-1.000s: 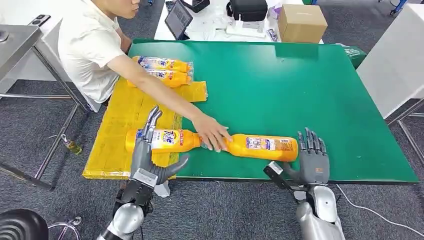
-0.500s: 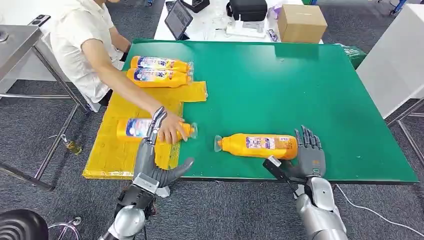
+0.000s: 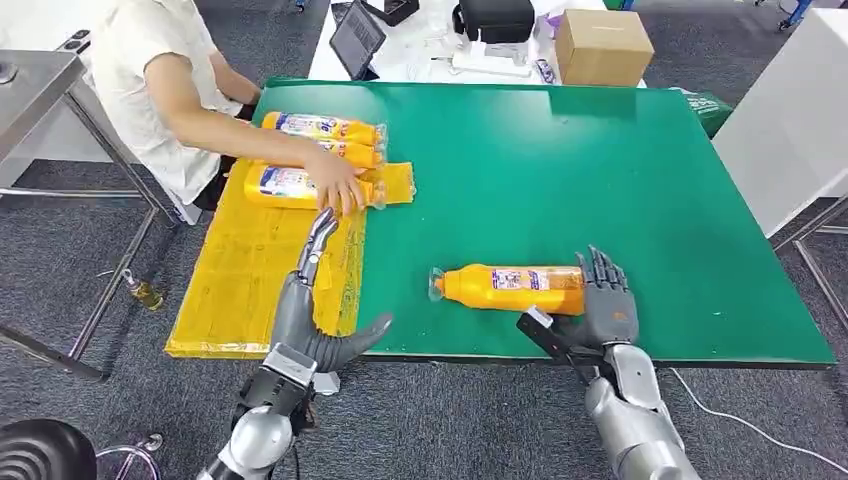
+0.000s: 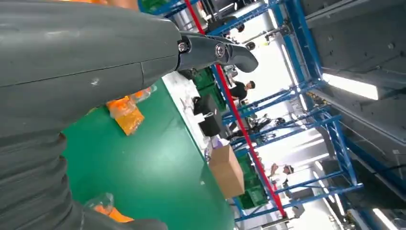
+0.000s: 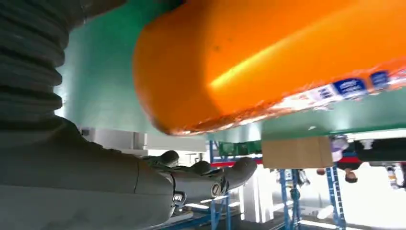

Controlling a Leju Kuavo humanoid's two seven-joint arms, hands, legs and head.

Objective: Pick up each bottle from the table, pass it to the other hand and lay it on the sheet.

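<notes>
Bottle point(image 3: 512, 288) lies on its side on the green table point(image 3: 620, 180), so your right hand point(image 3: 604, 308) waits spread at its base; left hand point(image 3: 312, 300) hovers spread over the yellow sheet point(image 3: 240, 290).

The left arm comes up from below at the near left side, its silver forearm rising to the wrist. The left hand point(image 3: 310, 305) holds nothing; its dark fingers point(image 3: 318, 238) are stretched forward and up, close together, and the thick thumb point(image 3: 362, 336) points out to the right. In the left wrist view the thumb point(image 4: 218, 50) is also extended, apart from the rest of the hand. The right arm rises at the near right side, with the silver forearm below the wrist. The right hand point(image 3: 603, 305) stands upright with its fingers point(image 3: 603, 270) spread and pointing forward, not closed on anything.
</notes>
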